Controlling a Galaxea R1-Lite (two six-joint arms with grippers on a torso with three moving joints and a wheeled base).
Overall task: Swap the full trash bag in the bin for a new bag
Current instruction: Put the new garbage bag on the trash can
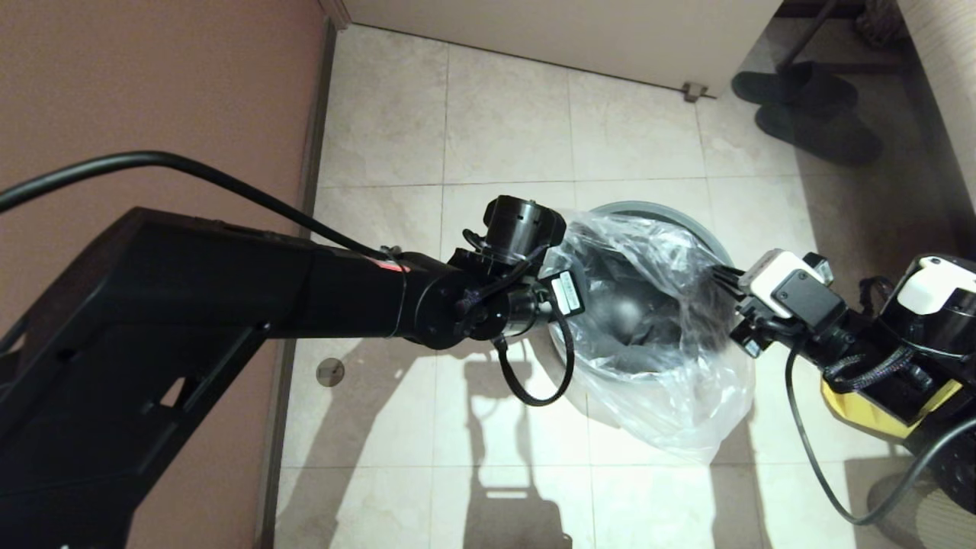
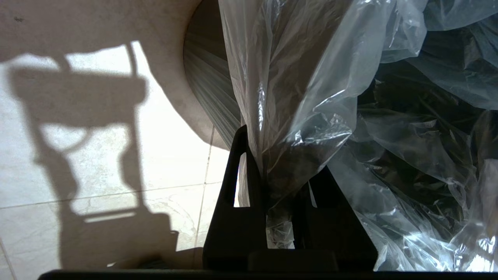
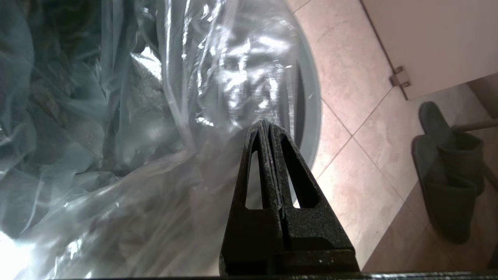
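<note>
Now your left pincer (image 2: 278,171) is clamped on one edge of the new bag (image 1: 671,305), and your right pincer (image 3: 267,128) is pinched closed on the opposite edge. You have the bag spread over the bin (image 1: 656,210), which stands on the floor (image 1: 503,137), with plastic draping down its near side.

1. Looks like a home or hotel-type room, prob. a bathroom or entry area.
2. Floor (image 1: 503,114): big pale beige stone-look tiles w/ thin grout lines, typical of a wet room or hallway.
3. Wall (image 1: 152,84) at 9 o'clock: plain reddish-brown.
4. Door (image 1: 564,30) at 12 o'clock: cream panel w/ a small metal stop (image 1: 694,91) at its lower edge.
5. Pair of dark slippers (image 1: 808,110) at 1–2 o'clock, side by side on the tiles: domestic touch.
6. Small round grey bin (image 1: 656,210) w/ a clear plastic bag (image 1: 671,366) at centre: household-size, not industrial.
</note>
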